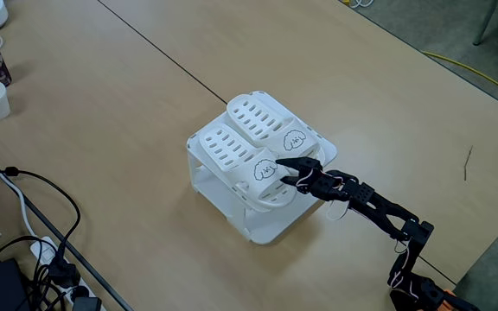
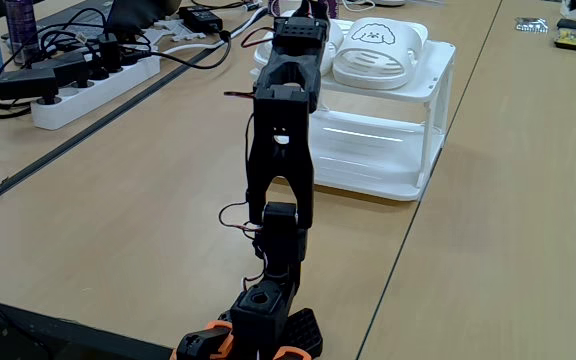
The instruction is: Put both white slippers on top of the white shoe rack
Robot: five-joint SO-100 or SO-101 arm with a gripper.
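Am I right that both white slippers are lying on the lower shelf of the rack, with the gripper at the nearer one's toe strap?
Not quite: both slippers lie on the rack's top panel, not the lower shelf, as a fixed view shows. The rest holds: the gripper is at the toe strap of the slipper nearer the arm.

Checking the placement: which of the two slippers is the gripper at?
The slipper nearer the camera in the fixed view from above; the gripper sits at its toe strap. The other slipper lies beside it, farther back on the rack.
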